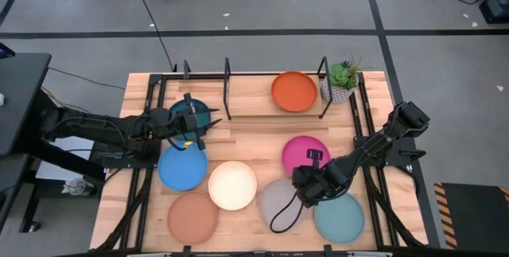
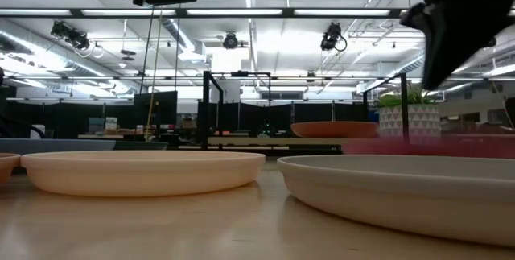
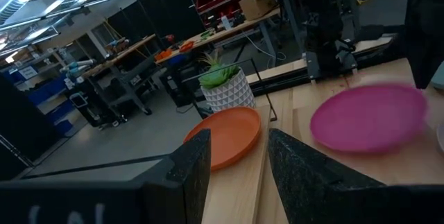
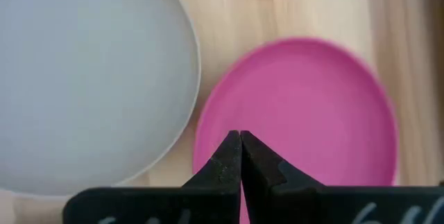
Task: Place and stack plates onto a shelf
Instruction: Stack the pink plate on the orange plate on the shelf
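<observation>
We begin at the right gripper [image 4: 240, 156], whose two dark fingers meet tip to tip with nothing between them. It hangs over the near edge of the magenta plate [image 4: 305, 113], with the grey plate [image 4: 83, 78] just beside that plate. From above, we see this right gripper [image 1: 306, 184] between the magenta plate [image 1: 305, 149] and the grey plate [image 1: 280, 201], with the light aqua plate [image 1: 339, 216] close by on the wooden table [image 1: 246, 134].

The left gripper [image 1: 193, 123] sits over the dark teal plate [image 1: 181, 112] at the shelf's left end. Its fingers [image 3: 191, 165] stand parted; they do not grip that plate's rim.

The shelf [image 1: 231, 90] is a black rod rack along the far side of the table. The orange plate [image 1: 293, 91] rests on its right part, beside a small potted plant [image 1: 342, 81].

On the table in front of the shelf lie the blue plate [image 1: 182, 166], the cream plate [image 1: 233, 184] and the terracotta plate [image 1: 192, 217], each flat. The blue and cream plates nearly touch, and the terracotta plate sits just beside both.

In the low view the cream plate [image 2: 145, 171] and the grey plate [image 2: 402, 191] fill the foreground.
</observation>
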Controlling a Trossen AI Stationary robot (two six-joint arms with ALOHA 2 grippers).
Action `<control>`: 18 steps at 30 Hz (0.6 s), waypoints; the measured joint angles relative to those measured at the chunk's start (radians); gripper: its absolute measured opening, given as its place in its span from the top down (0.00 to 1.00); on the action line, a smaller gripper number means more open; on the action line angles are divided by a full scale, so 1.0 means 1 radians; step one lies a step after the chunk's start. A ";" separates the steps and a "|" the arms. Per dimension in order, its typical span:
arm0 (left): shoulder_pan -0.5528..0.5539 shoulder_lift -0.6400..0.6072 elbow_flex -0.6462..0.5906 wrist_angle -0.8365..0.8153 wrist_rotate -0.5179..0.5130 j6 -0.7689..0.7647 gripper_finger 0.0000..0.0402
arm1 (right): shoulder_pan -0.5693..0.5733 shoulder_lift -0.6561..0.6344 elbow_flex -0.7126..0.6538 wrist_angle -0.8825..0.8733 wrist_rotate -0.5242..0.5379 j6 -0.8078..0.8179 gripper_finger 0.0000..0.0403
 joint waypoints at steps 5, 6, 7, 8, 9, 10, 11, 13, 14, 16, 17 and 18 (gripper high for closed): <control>0.000 0.000 0.000 -0.003 0.000 -0.005 0.62 | -0.039 0.000 0.005 0.038 0.008 -0.079 0.99; 0.000 0.000 0.000 -0.005 0.000 -0.010 0.62 | -0.046 0.000 -0.002 0.053 0.001 -0.080 0.99; 0.000 0.000 0.000 -0.009 0.000 -0.019 0.62 | -0.050 -0.001 -0.013 0.067 -0.008 -0.078 0.98; 0.000 0.000 0.000 -0.013 0.000 -0.026 0.62 | -0.053 -0.001 -0.027 0.081 -0.024 -0.078 0.97; 0.000 0.000 0.000 -0.016 0.000 -0.027 0.62 | -0.055 -0.001 -0.042 0.100 -0.050 -0.078 0.95; 0.000 0.000 0.000 -0.019 0.000 -0.028 0.62 | -0.055 -0.001 -0.057 0.122 -0.079 -0.078 0.93; 0.000 0.000 0.000 -0.022 0.000 -0.027 0.62 | -0.055 -0.001 -0.071 0.139 -0.110 -0.077 0.90; 0.000 0.000 0.000 -0.026 0.000 -0.028 0.62 | -0.054 -0.001 -0.099 0.162 -0.170 -0.055 0.84; 0.000 0.000 0.000 -0.026 0.000 -0.028 0.62 | -0.052 -0.001 -0.111 0.166 -0.195 -0.036 0.81; 0.000 0.000 0.000 -0.026 0.000 -0.033 0.62 | -0.045 -0.001 -0.135 0.168 -0.236 -0.002 0.76; 0.000 0.000 0.000 -0.026 0.000 -0.036 0.62 | -0.040 -0.001 -0.148 0.171 -0.250 0.012 0.74; 0.000 0.000 0.000 -0.026 0.000 -0.042 0.62 | -0.034 -0.001 -0.164 0.179 -0.253 0.026 0.72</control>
